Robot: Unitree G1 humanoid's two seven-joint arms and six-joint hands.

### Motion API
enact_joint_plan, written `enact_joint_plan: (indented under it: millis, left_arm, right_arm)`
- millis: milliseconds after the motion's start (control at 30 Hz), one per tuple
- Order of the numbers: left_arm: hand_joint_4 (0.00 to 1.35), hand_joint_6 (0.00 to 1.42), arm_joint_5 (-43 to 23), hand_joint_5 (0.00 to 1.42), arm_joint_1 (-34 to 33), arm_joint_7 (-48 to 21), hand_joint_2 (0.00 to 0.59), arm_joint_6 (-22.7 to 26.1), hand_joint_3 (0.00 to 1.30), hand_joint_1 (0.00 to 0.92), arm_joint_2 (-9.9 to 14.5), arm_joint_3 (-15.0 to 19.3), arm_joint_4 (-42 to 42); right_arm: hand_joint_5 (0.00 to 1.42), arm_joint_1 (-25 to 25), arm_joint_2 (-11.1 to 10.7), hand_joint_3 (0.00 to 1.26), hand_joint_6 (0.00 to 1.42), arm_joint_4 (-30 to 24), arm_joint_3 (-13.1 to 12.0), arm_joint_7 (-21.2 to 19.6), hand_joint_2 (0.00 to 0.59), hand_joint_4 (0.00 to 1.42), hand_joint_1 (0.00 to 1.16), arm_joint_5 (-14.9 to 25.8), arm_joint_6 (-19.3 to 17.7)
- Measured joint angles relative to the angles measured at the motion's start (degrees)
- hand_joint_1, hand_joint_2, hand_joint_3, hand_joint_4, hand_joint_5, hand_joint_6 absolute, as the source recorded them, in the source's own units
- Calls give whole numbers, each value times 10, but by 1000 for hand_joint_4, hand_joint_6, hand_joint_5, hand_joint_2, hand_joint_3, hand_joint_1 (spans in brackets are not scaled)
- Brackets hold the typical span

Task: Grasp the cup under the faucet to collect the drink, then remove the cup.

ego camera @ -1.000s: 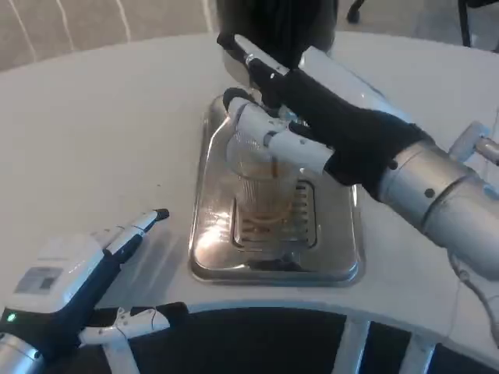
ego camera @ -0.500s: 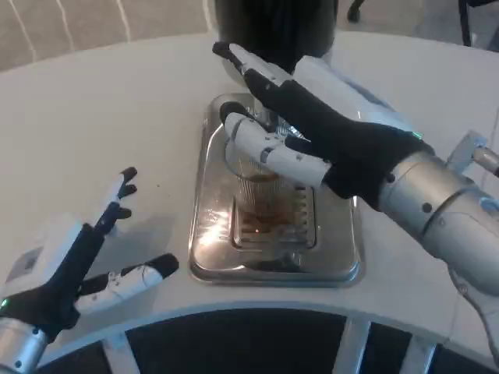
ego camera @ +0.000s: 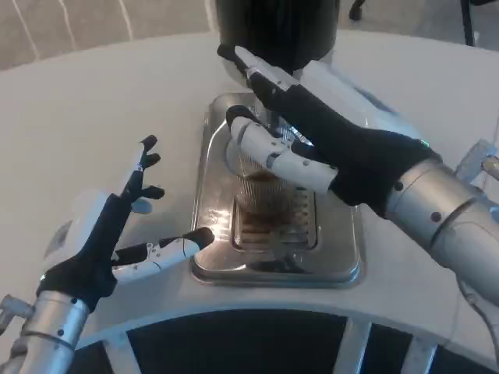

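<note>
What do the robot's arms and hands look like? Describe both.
Both forearms are silver metal cylinders. The left hand has a white back, a black palm side and white fingers tipped in black. The right hand likewise mixes white shell with black covering; a small green light glows near its wrist.

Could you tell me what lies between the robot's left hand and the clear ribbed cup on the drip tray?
In the head view, only the bare left part of the shiny steel drip tray separates the open left hand from the clear ribbed cup, which stands below the open right hand.
</note>
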Motion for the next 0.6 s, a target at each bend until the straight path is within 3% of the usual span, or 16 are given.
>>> enact_joint_plan:
  millis: [267, 600]
  left_arm:
    - [20, 374, -6, 331, -57, 0, 68, -46, 0, 452, -14, -5, 79]
    - [34, 350, 16, 328, -106, 8, 68, -63, 0, 443, -25, -20, 147]
  right_arm:
    - [0, 1, 6, 0, 0, 0, -8, 9, 573, 0, 0, -3, 0]
    - [0, 1, 17, 0, 0, 1, -7, 17, 575, 0, 0, -21, 1]
